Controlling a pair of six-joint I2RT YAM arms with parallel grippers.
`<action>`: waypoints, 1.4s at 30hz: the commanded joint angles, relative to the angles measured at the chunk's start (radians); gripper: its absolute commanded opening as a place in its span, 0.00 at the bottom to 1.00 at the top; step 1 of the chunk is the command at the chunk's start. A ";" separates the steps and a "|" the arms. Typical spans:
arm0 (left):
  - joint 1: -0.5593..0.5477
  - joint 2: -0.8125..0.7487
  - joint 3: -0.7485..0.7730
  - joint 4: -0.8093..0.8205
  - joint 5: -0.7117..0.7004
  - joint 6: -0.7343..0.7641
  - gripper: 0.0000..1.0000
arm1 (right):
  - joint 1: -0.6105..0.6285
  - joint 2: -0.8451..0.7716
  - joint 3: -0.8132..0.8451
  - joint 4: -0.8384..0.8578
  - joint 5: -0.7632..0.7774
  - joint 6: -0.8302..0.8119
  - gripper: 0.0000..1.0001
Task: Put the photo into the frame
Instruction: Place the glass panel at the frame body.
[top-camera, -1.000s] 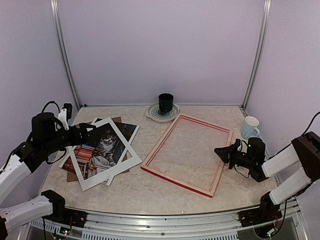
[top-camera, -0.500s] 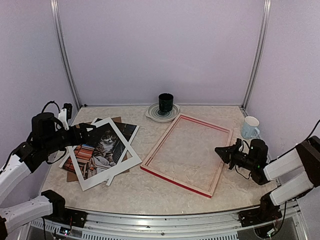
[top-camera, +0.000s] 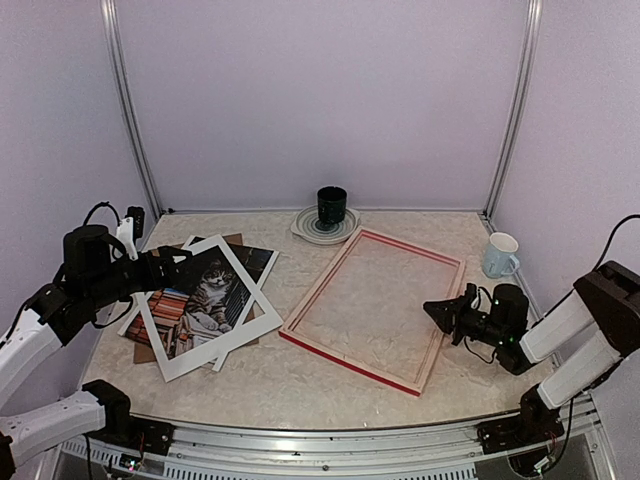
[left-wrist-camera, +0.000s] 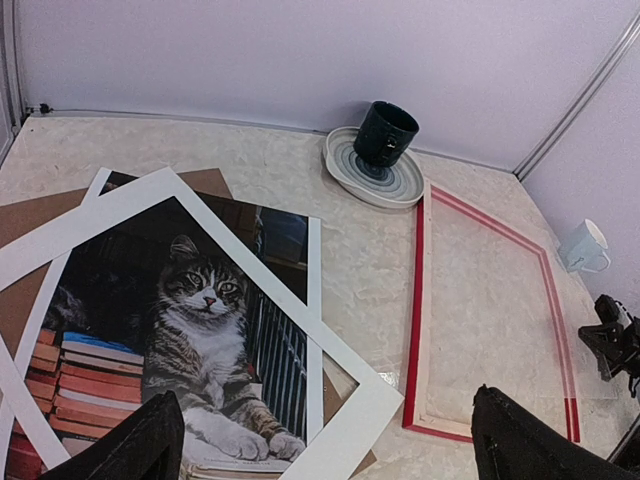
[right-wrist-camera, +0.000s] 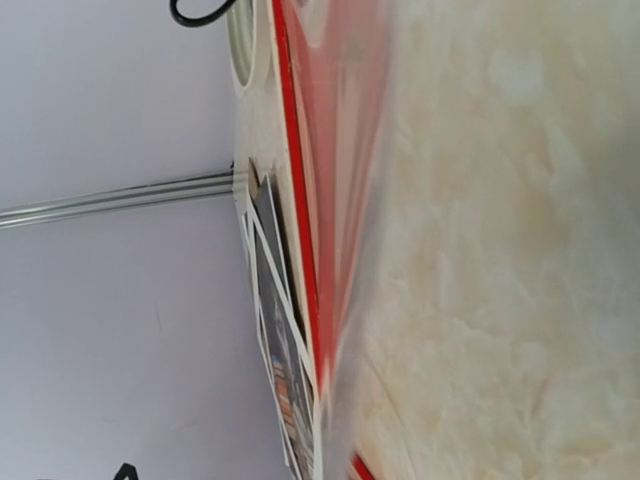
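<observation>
Photo (top-camera: 205, 290): cat-and-books print, lies flat at the left of the table (top-camera: 250, 385), atop a brown backing board (left-wrist-camera: 40, 215) and under a skewed white mat (top-camera: 225, 345) whose window shows the cat. Frame (top-camera: 350, 365): lies flat just right of the mat, red edges showing, tabletop visible through its opening. Left gripper (top-camera: 175, 260): hovers above the print's left side, jaws spread wide. Right gripper (top-camera: 435, 309): closed, tips low at the frame's right rail; contact impossible to tell. Behind: dark mug (top-camera: 332, 205) on a saucer (top-camera: 305, 228); white mug (top-camera: 500, 253) at far right.
</observation>
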 joint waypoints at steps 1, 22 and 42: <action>0.007 -0.006 -0.013 0.017 0.005 -0.001 0.99 | 0.031 0.025 -0.006 0.101 0.004 0.015 0.00; 0.007 -0.004 -0.014 0.021 0.010 0.001 0.99 | 0.093 -0.100 -0.004 -0.061 0.088 -0.023 0.00; 0.007 -0.004 -0.015 0.024 0.016 -0.002 0.99 | 0.120 -0.185 -0.011 -0.160 0.132 -0.058 0.00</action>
